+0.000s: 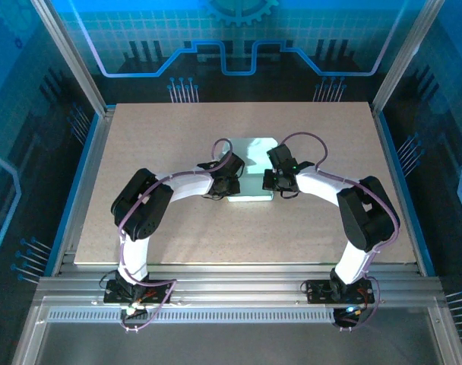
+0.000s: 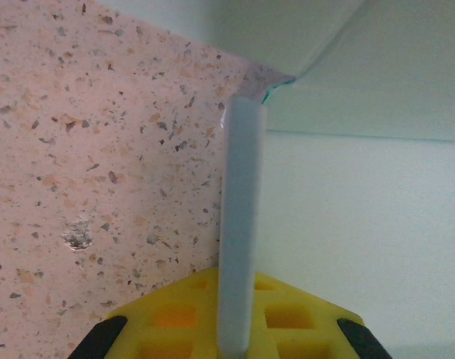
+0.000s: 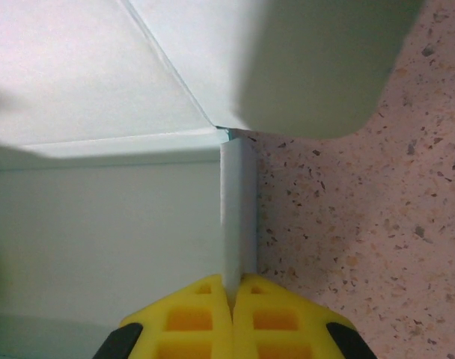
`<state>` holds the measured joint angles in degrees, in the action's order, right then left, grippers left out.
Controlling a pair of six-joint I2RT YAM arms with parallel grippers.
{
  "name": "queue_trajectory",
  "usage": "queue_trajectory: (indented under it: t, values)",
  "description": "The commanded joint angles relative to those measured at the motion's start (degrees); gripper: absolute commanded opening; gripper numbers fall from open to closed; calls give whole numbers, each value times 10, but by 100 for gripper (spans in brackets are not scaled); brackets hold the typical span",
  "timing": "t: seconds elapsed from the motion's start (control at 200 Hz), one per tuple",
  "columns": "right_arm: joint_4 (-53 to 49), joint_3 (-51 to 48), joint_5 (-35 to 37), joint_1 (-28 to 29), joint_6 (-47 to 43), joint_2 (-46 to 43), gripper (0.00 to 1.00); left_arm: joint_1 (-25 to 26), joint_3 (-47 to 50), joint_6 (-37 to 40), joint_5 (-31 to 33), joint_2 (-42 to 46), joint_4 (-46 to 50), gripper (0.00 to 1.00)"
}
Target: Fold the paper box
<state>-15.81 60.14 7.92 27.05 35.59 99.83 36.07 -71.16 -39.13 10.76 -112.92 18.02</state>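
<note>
The paper box [image 1: 252, 163] is a pale mint card tray in the middle of the table, between my two wrists. My left gripper [image 1: 229, 184] stands at its left side and my right gripper [image 1: 275, 181] at its right side. In the left wrist view the yellow fingers [image 2: 175, 314] of my left gripper [image 2: 236, 290] are shut on the box's upright left wall [image 2: 239, 194], seen edge-on. In the right wrist view my right gripper [image 3: 232, 288] pinches the upright right wall [image 3: 239, 209] between its closed yellow pads [image 3: 190, 318]. A rounded flap [image 3: 317, 67] leans out over the table past that wall.
The speckled beige board [image 1: 140, 144] lies bare around the box. Aluminium rails [image 1: 238, 289] run along the near edge by the arm bases. Metal frame posts [image 1: 71, 61] and blue panels enclose the sides and back.
</note>
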Motion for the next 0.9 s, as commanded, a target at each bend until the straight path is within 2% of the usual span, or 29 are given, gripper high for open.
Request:
queue_trajectory:
  t: [0.0, 0.03, 0.125, 0.245, 0.48, 0.695, 0.765, 0.896]
  values:
    - [22, 5, -69, 30, 4, -13, 3, 16, 3, -10, -47, -4, 49, 25]
    - [23, 5, -68, 30, 4, -12, 3, 16, 4, -10, -48, 0, 49, 30]
    - [22, 5, -65, 30, 4, -9, 3, 15, -2, -9, -44, 17, 61, 35]
    - [23, 5, -57, 31, 1, -7, 2, 16, -4, -7, -36, 40, 68, 36]
    - [16, 3, -37, 32, -3, -6, 3, 12, 9, -9, -23, 82, 66, 54]
    - [18, -1, -22, 32, 5, -8, 2, -11, 74, -28, -43, 118, 10, 82]
    - [17, -1, -20, 32, 6, -8, 2, -20, 97, -38, -59, 130, -13, 95]
    - [16, -1, -15, 31, 7, -10, 2, -28, 138, -43, -72, 160, -58, 99]
